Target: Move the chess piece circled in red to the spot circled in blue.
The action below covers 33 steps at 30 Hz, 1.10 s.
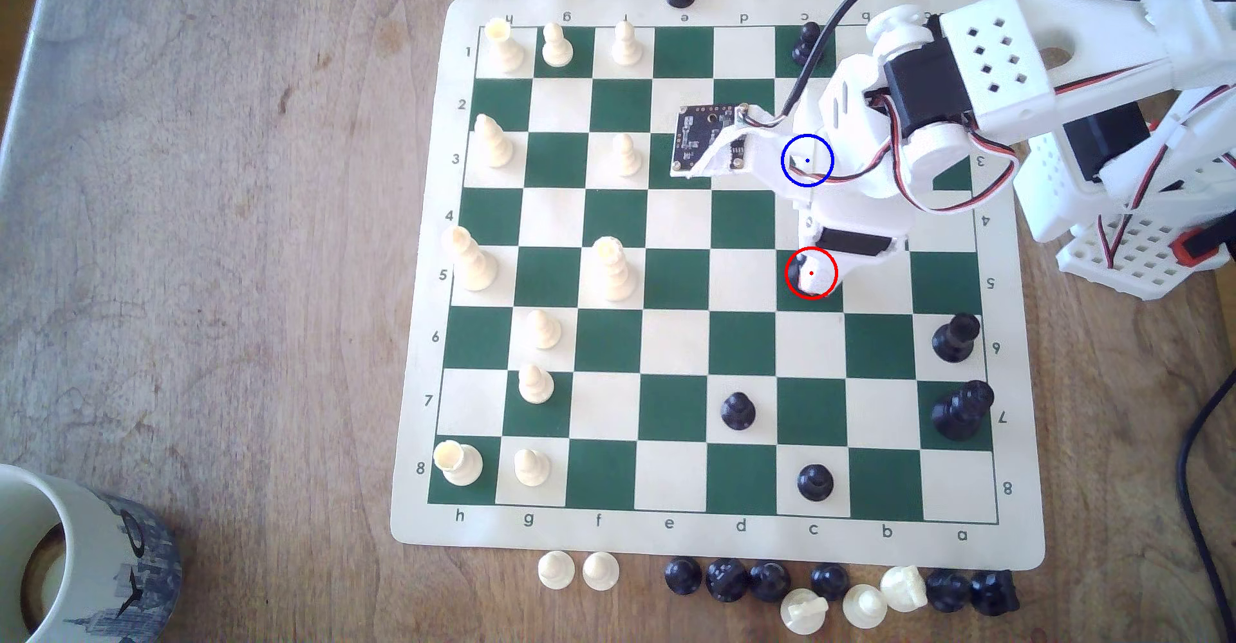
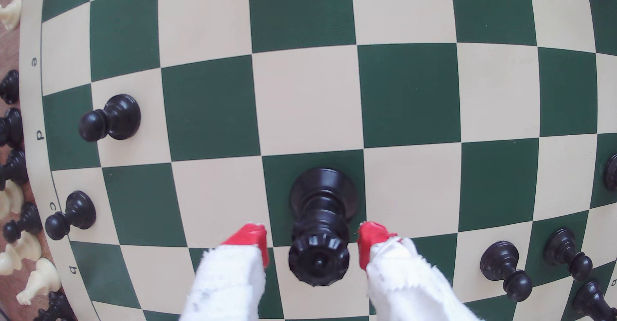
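Observation:
The chess piece (image 2: 320, 207), tall, glossy black with a notched crown, stands upright on a dark green square. My gripper (image 2: 312, 244) is open around its crown, one red-tipped finger (image 2: 253, 241) on each side with a small gap to the piece. In the exterior view my gripper (image 1: 812, 279) hangs inside the red circle, and only a black sliver of the chess piece (image 1: 794, 270) peeks out beside it. The blue circle (image 1: 807, 160) sits two squares farther up the same column, drawn over my arm. The spot under it is hidden by the arm.
Black pawns (image 1: 738, 410) (image 1: 814, 481) stand nearer the board's front edge, taller black pieces (image 1: 961, 409) at the exterior view's right edge. White pieces (image 1: 612, 272) fill the left half. Captured pieces (image 1: 769, 583) line the front edge. A mug (image 1: 73, 549) sits bottom left.

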Each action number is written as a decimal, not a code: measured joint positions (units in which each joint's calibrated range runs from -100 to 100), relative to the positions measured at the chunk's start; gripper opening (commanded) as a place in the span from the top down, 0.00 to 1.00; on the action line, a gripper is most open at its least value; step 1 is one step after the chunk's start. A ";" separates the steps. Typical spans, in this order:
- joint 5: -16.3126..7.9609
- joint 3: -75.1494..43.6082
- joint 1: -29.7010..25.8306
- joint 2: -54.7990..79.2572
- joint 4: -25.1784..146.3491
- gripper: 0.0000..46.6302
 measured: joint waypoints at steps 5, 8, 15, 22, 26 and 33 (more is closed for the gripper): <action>0.00 0.00 0.00 0.00 -0.08 0.78; 0.00 0.00 0.00 0.00 -0.08 0.80; 0.00 0.00 -1.18 0.00 -0.08 0.88; 0.00 0.00 -1.11 0.00 0.96 0.99; 0.05 0.00 -1.03 -2.51 2.63 1.00; 1.51 -2.62 1.47 -7.37 7.09 1.00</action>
